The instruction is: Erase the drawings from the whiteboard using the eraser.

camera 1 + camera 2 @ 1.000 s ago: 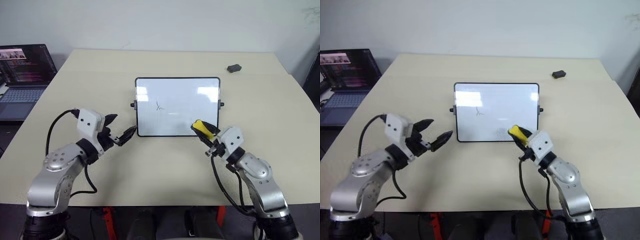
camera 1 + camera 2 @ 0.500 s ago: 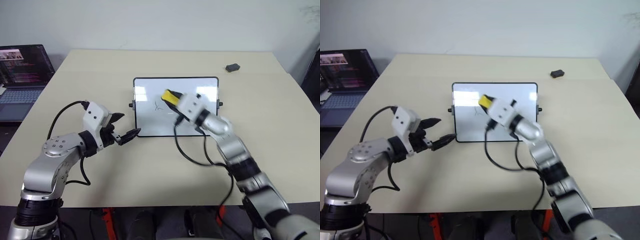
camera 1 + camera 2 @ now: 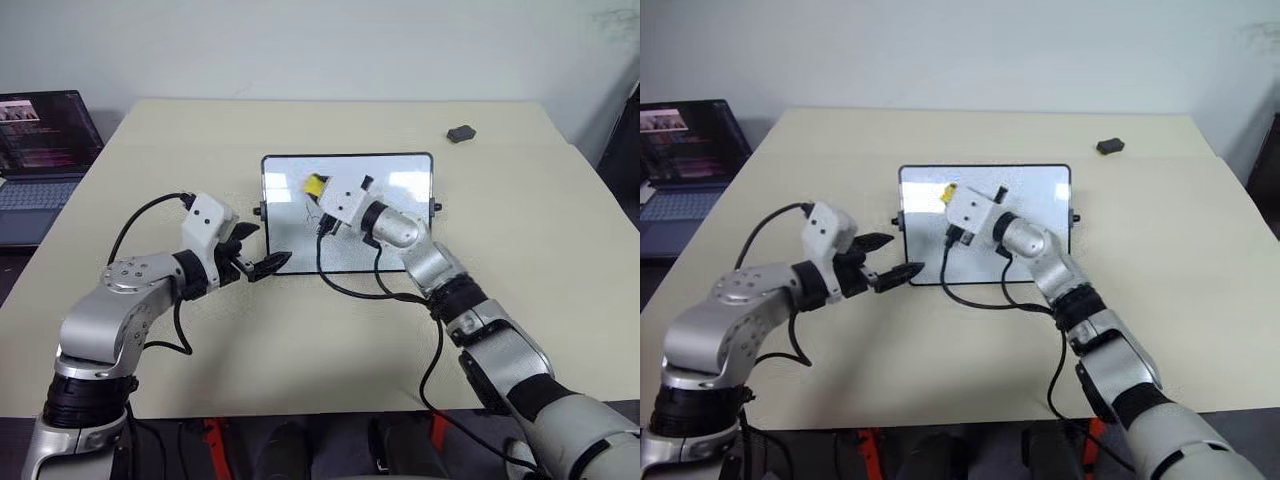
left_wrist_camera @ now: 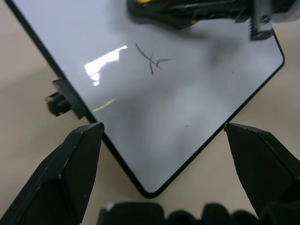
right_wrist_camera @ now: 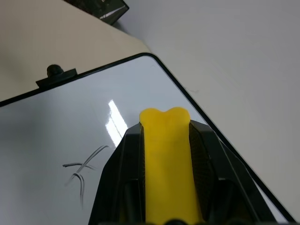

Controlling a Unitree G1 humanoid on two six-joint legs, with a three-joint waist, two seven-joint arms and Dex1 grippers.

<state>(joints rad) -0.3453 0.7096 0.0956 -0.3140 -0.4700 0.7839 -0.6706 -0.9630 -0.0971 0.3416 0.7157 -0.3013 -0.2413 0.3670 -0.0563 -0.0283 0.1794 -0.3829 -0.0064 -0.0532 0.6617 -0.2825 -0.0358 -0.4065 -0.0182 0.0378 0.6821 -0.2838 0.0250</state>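
Right hand (image 3: pixel 318 190) is clenched on the yellow eraser (image 5: pixel 168 164), held over the whiteboard (image 3: pixel 400 262). Left hand (image 3: pixel 266 262) gapes empty at the board's near left corner

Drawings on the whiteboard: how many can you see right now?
1: a thin scribble on the whiteboard, near the eraser. The right gripper and arm may hide others.

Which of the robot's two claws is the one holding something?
The right gripper: its black fingers are shut on the yellow eraser, held above the whiteboard. The left gripper stands open and empty by the board's near left corner.
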